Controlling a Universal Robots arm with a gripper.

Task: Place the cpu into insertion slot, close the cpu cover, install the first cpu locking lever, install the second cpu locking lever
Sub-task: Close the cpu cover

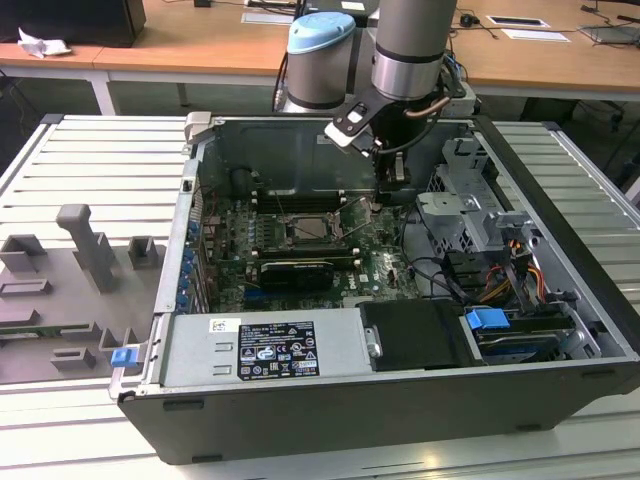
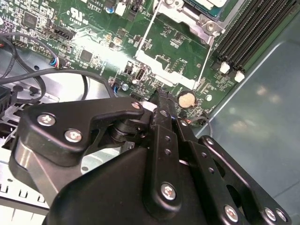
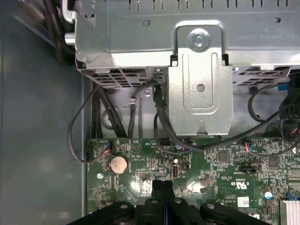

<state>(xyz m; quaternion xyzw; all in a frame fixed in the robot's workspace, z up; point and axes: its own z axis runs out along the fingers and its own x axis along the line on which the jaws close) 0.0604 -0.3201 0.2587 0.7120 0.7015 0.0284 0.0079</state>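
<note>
In the exterior view the insertion slot [image 1: 304,230] is a silver-rimmed square on the green board, and its middle looks dark. I cannot tell whether the cpu lies in it. A corner of the slot's silver frame [image 2: 204,23] appears in the second wrist view, and I cannot tell the cpu cover apart from it. My gripper [image 1: 390,200] hangs to the exterior view's right of the slot, low over the board. Its fingertips [image 3: 162,185] are pressed together with nothing between them, close to a coin battery [image 2: 186,99].
Black memory slots [image 2: 253,28] run beside the socket. A silver drive cage [image 3: 197,65] with black cables [image 3: 101,112] stands just beyond the gripper. The case's grey wall [image 2: 262,122] is close by. A power supply [image 1: 270,345] fills the case front.
</note>
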